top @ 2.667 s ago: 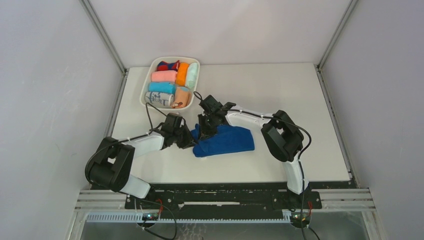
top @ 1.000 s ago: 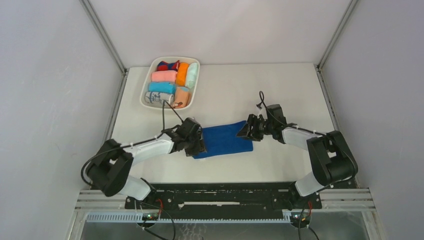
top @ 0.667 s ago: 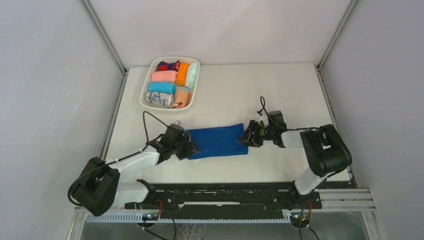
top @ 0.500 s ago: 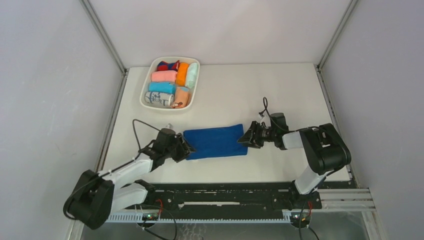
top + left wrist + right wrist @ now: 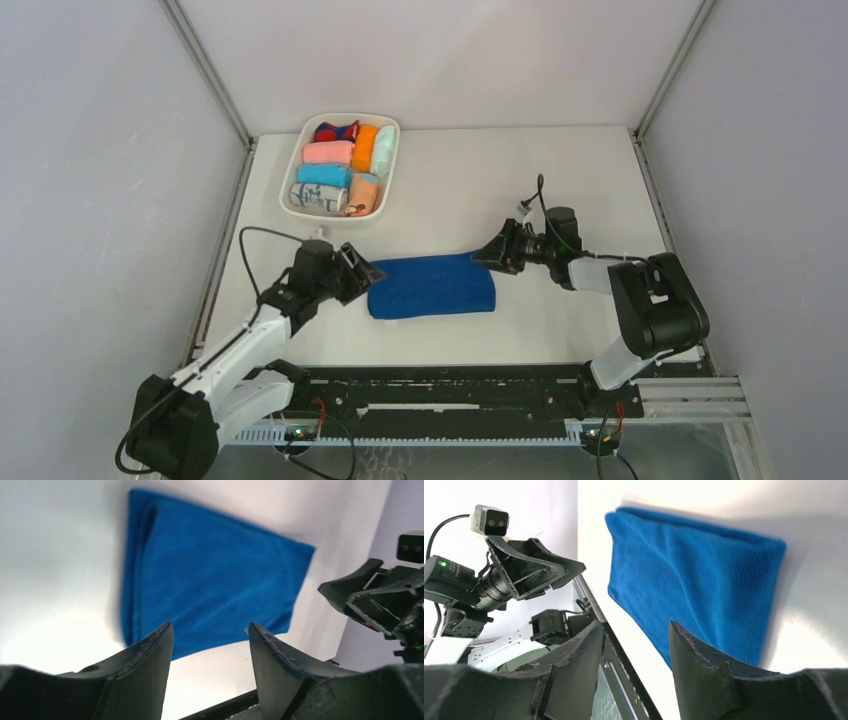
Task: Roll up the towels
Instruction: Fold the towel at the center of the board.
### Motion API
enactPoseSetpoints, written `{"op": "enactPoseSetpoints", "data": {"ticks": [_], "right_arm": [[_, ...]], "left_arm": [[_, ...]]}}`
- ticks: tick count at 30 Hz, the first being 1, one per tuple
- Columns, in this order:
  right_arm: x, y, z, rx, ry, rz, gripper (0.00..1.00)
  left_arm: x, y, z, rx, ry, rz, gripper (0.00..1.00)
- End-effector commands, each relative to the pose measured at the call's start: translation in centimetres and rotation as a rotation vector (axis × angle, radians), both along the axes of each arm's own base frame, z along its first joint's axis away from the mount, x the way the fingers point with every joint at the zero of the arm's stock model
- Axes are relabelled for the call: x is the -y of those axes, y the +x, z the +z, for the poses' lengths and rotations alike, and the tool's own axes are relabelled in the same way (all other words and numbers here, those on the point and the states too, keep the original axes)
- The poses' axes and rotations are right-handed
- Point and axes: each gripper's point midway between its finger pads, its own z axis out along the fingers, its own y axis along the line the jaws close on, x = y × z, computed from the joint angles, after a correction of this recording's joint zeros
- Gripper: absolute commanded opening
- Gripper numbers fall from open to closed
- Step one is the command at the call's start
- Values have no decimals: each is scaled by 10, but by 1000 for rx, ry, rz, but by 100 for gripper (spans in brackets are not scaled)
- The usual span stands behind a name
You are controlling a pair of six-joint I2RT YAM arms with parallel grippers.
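Note:
The royal-blue towel (image 5: 432,286) lies folded flat on the white table, long side left to right. It also shows in the left wrist view (image 5: 210,575) and the right wrist view (image 5: 694,585). My left gripper (image 5: 362,274) is open and empty just left of the towel's left end, lifted clear of it. My right gripper (image 5: 487,255) is open and empty at the towel's upper right corner, not holding it. The peach-orange cloth (image 5: 364,194) lies in the white bin among the rolls.
A white bin (image 5: 292,172) at the back left holds pink, light-blue, mint, orange and white printed rolls and a red-blue cloth. The table's front edge and a black rail (image 5: 440,385) lie near my arm bases.
Both grippers pulled the blue towel out flat, then let go. My left gripper drew back left and up off the towel's end. My right gripper lifted slightly at the right end.

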Motion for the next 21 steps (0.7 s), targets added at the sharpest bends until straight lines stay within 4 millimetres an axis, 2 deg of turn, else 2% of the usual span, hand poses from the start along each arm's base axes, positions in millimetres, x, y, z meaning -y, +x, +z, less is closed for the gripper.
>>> {"op": "enactPoseSetpoints", "data": {"ticks": [1, 6, 10, 12, 15, 18, 21], "right_arm": [[-8, 33, 29, 100, 59, -8, 51], [-11, 58, 18, 79, 73, -37, 51], [-8, 74, -8, 33, 50, -73, 50], [-1, 80, -29, -8, 38, -106, 50], [11, 84, -59, -70, 24, -148, 49], [15, 83, -72, -96, 24, -167, 49], [22, 81, -80, -113, 13, -188, 49]], "left_arm": [[26, 44, 53, 143, -37, -87, 60], [46, 80, 44, 124, -29, -128, 54], [45, 94, 5, 28, 5, -115, 47], [35, 95, -16, -17, 4, -79, 44], [7, 92, -51, -96, 29, -1, 40], [-12, 84, -74, -165, 31, 41, 38], [-27, 78, -85, -193, 34, 93, 36]]}}
